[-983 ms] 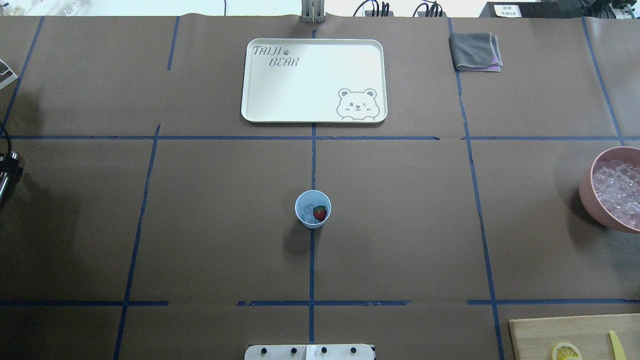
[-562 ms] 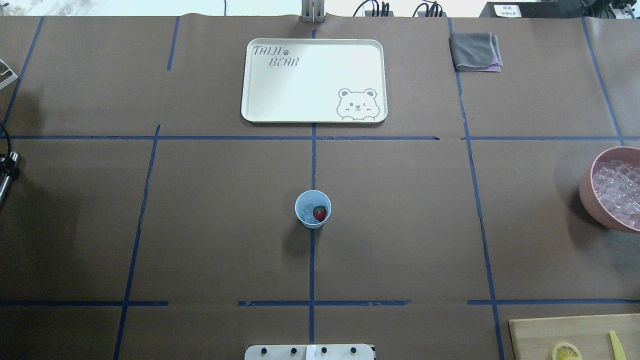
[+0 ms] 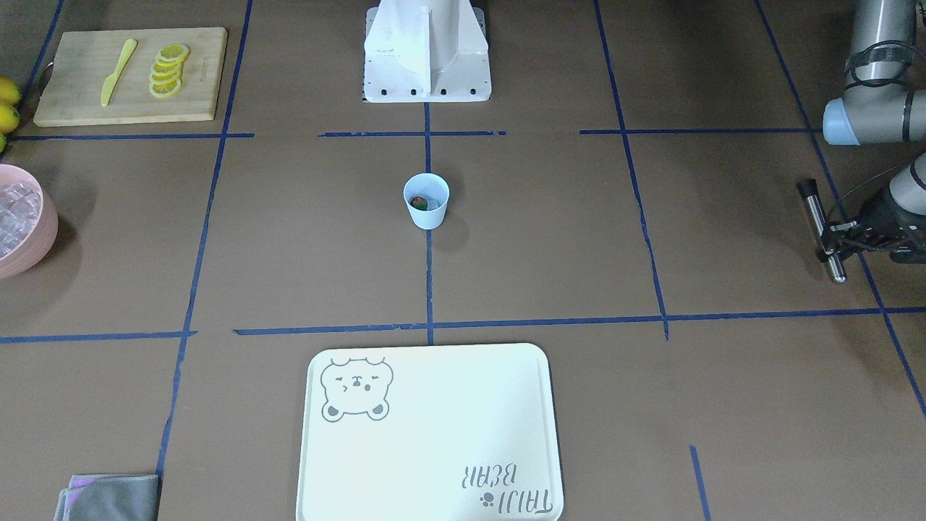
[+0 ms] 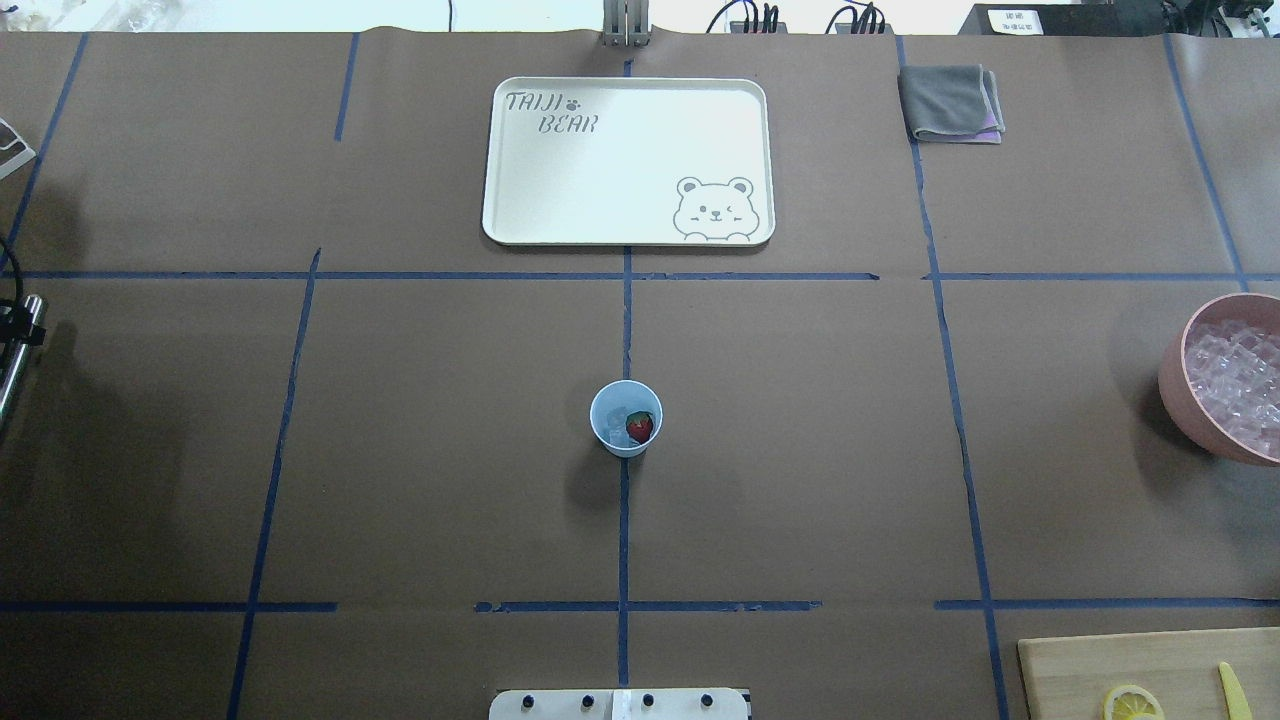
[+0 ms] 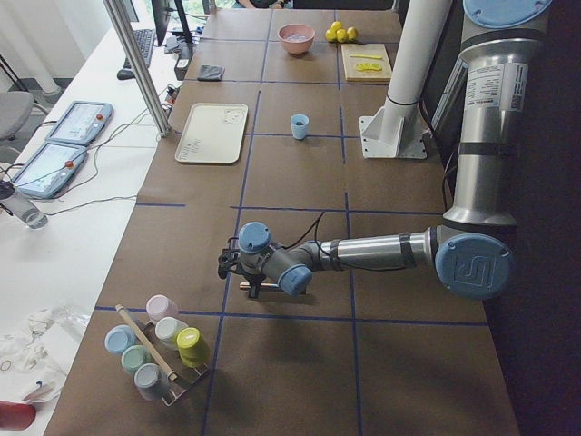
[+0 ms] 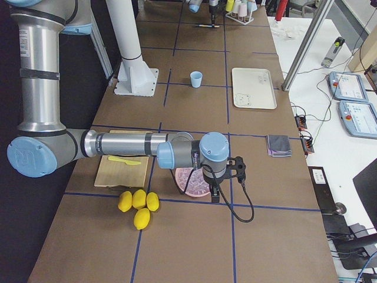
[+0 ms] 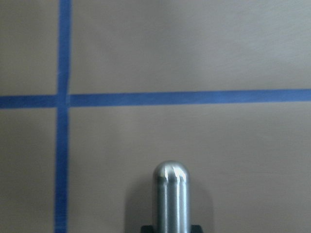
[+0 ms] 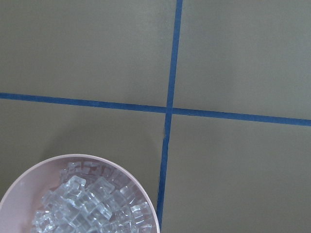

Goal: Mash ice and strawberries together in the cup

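One cup (image 3: 427, 217), one strawberry (image 4: 639, 427), one tray (image 4: 620, 170)

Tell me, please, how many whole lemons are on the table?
4, clustered beside the cutting board at the robot's right end: three lemons in a row, and a fourth nearer the side camera. None seems hidden.

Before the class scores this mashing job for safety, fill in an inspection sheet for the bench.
Surface: brown paper with blue tape grid.
Job's things: cup upright at centre, strawberry and ice inside.
Clutter: tray, cloth, pink bowl of cubes, cutting board with lemon slices.
Grippers: left gripper shut on metal rod, far from cup; right gripper above pink bowl, open.
Cables: cable loops from right wrist.
Surroundings: tablets on side bench.
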